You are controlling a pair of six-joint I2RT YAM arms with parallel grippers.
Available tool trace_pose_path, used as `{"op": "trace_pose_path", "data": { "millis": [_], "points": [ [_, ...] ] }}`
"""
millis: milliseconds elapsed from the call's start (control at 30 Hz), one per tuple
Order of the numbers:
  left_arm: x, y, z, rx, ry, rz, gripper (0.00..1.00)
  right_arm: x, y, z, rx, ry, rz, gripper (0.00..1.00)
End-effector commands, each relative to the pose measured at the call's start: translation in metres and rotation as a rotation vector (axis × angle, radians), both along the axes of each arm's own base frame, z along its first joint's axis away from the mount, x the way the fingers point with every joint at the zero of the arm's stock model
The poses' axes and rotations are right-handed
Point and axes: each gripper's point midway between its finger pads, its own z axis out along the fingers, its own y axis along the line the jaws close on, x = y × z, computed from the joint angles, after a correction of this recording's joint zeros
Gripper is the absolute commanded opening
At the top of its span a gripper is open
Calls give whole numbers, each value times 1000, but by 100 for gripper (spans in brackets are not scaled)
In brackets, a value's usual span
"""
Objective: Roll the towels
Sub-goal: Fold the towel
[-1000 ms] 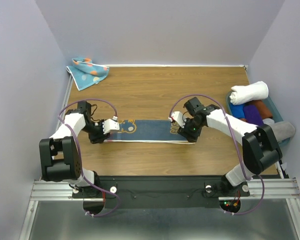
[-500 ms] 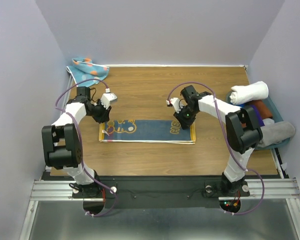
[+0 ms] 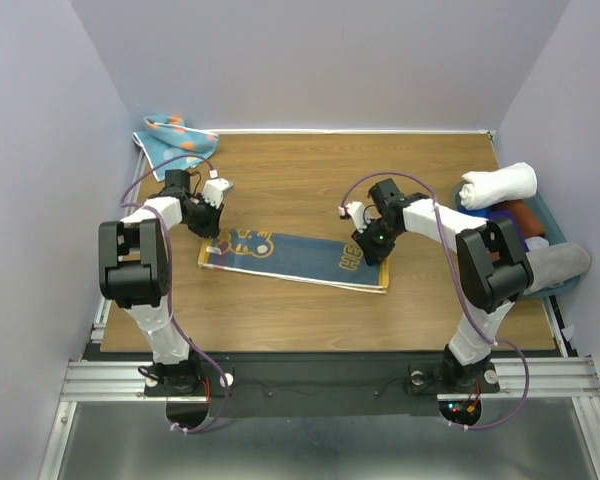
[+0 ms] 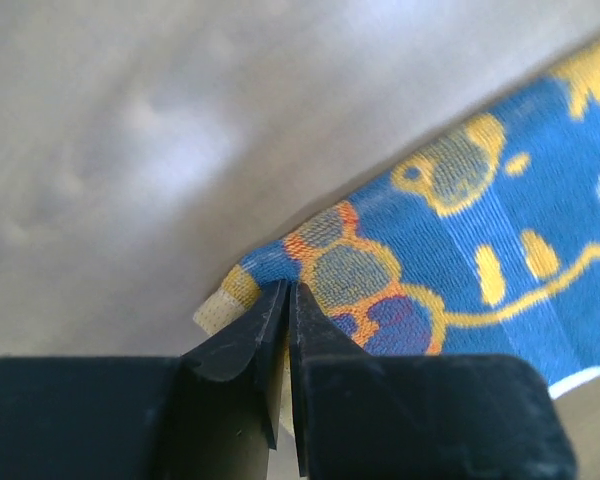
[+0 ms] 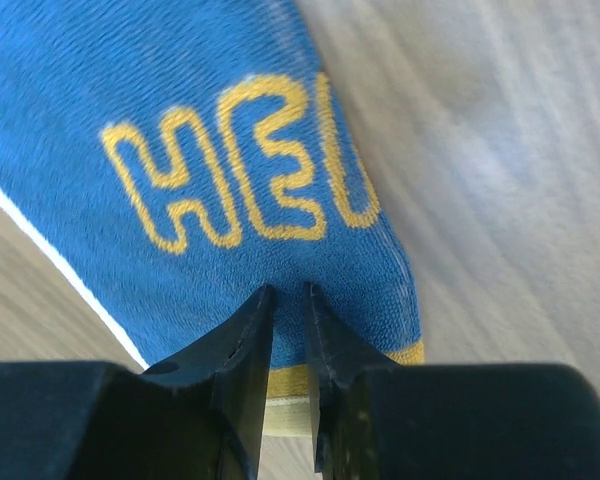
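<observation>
A navy towel with yellow print and mustard edges point(image 3: 290, 260) lies folded in a long strip across the middle of the table, slightly askew. My left gripper point(image 3: 212, 228) is shut on its far left corner; in the left wrist view the jaws point(image 4: 286, 292) pinch the cloth point(image 4: 480, 230) by a printed figure. My right gripper point(image 3: 372, 250) is shut on the strip's right end, and the right wrist view shows its jaws point(image 5: 288, 292) nipping the blue cloth point(image 5: 180, 120) just below yellow lettering. A light blue towel with orange dots point(image 3: 175, 143) lies crumpled in the back left corner.
A teal bin point(image 3: 552, 214) at the right edge holds a white rolled towel point(image 3: 498, 184), dark rolls and a grey one point(image 3: 562, 262). Lilac walls close in the table on three sides. Bare wood point(image 3: 310, 180) lies behind the strip.
The left gripper has swung from the strip's end to its far side, the right has stayed at the right end, and both have closed on the cloth. The strip now lies skewed, its right end nearer the front.
</observation>
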Motion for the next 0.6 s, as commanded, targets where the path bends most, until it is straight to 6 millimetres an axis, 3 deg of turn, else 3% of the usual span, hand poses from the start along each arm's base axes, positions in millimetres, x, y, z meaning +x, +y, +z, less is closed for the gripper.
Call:
{"op": "trace_pose_path", "data": {
  "millis": [0, 100, 167, 300, 367, 433, 467, 567],
  "points": [
    [56, 8, 8, 43, -86, 58, 17, -65, -2, -22, -1, 231, 39, 25],
    [81, -17, 12, 18, -97, -7, 17, -94, 14, -19, 57, 331, 61, 26],
    [92, -46, 15, -9, -98, -83, 18, -109, 28, -14, 93, 381, 77, 29],
    [114, -102, 36, -110, -124, -139, 20, -147, 88, 20, 279, 501, 175, 32],
    [134, -108, 61, -139, -179, -125, 24, -157, 104, 35, 344, 540, 199, 34],
    [142, -110, 84, -161, -214, -108, 29, -167, 114, 58, 406, 544, 239, 37],
    [146, -109, 105, -158, -260, -104, 31, -167, 112, 64, 416, 527, 249, 38],
    [143, -101, 141, -139, -322, -62, 35, -167, 108, 85, 428, 447, 266, 39]
  ]
}}
